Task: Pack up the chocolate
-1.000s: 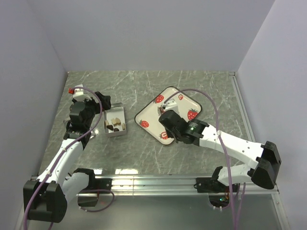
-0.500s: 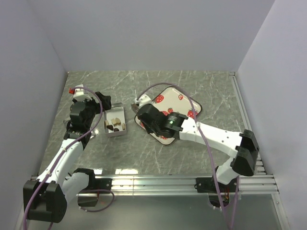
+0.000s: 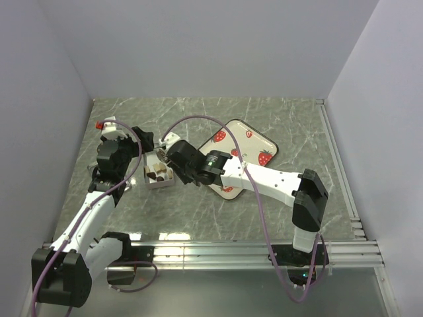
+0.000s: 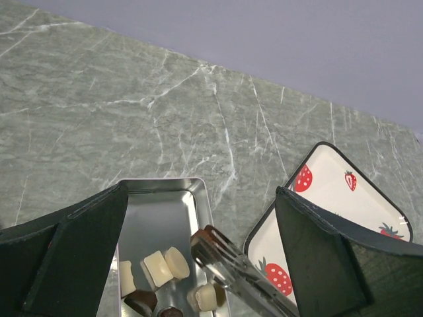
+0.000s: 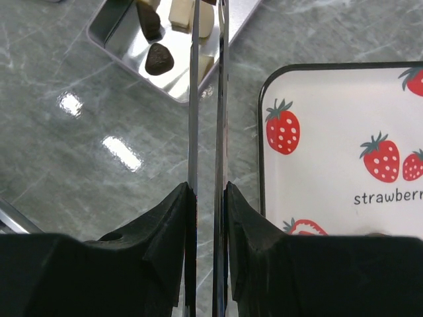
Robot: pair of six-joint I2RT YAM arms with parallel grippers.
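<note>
The right end effector (image 5: 208, 5) has its two long, thin blades drawn almost together, with only a sliver of gap between them. At their tips a small dark brown chocolate piece (image 4: 209, 232) is pinched. The tips hang over an open metal tin (image 5: 114, 38), inside its rim on the side nearest the arm. Whether they touch the tin floor cannot be told.

Just beside the tips, inside the tin, lie the other chocolates (image 4: 165, 263). Several are cream or tan and sit close to the blades. A couple are dark brown (image 5: 158, 59) and lie a little further off, to the left of the blades in the right wrist view.

Back along the blades toward the wrist, on their right side, is a square white tray (image 5: 396, 119) with a black rim, printed with red strawberries and the word "strawberry". It lies near the tin but apart from it. The part of the tray seen in the right wrist view holds no candy.

Across the tin from these tips, the left end effector (image 4: 200, 191) stands with its dark fingers (image 4: 73, 244) spread fully wide and grips nothing. In its own view the tin sits low between those fingers, with the tray beyond the right finger.

Everything rests on a grey-green marbled tabletop (image 5: 73, 165).
</note>
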